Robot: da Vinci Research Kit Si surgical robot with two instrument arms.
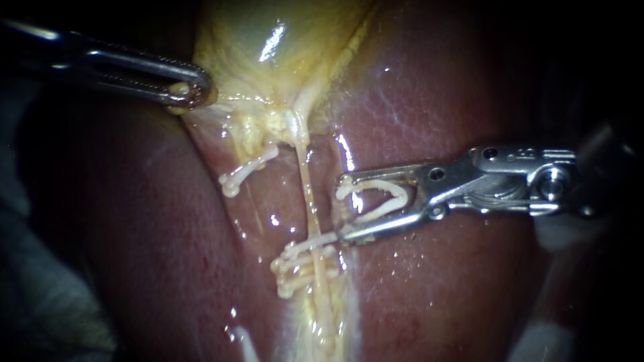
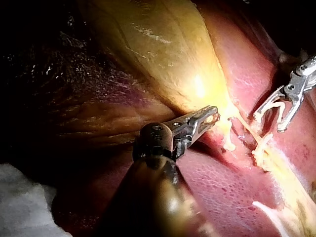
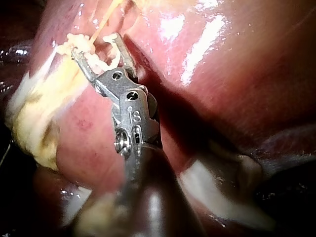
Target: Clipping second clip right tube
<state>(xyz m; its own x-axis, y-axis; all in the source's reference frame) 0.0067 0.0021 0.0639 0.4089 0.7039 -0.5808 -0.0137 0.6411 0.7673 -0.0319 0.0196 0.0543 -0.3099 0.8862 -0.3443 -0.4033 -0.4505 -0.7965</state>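
The right tube (image 1: 308, 194) runs as a thin pale strand down from the yellow gallbladder (image 1: 268, 40) over the liver (image 1: 436, 295). A white clip (image 1: 298, 265) sits across it low down. My right instrument (image 1: 343, 208) comes in from the right, its jaws spread and holding an open white clip (image 1: 379, 198) between them. That clip's legs are both still right of the tube. The right wrist view shows my right instrument (image 3: 96, 47) beside the tube. My left instrument (image 1: 191, 90) is shut on the gallbladder's edge (image 2: 212, 111).
Another white clip (image 1: 245, 173) sits on a short strand to the left of the tube. White gauze lies at the lower right (image 1: 543, 342) and beside my left instrument's shaft (image 2: 19, 197). Yellow fatty tissue (image 3: 34, 118) lines the tube's bed.
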